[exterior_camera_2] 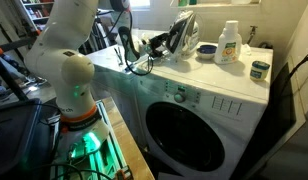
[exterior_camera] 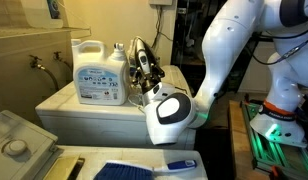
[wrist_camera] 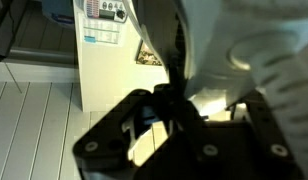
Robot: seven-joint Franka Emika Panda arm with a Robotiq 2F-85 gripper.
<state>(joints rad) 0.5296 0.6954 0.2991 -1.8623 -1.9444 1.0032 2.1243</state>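
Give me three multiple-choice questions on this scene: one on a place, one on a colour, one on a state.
1. Where does the iron stand?
A. on top of the washer
B. on the floor
C. inside the drum

2. What colour is the jug?
A. red
B. white
C. black

3. How is the gripper?
A. wide open
B. out of view
C. partly open

Answers:
1 A, both exterior views show it upright on the top.
2 B, its body is white in exterior view 1.
3 C, the wrist view shows it partly open.
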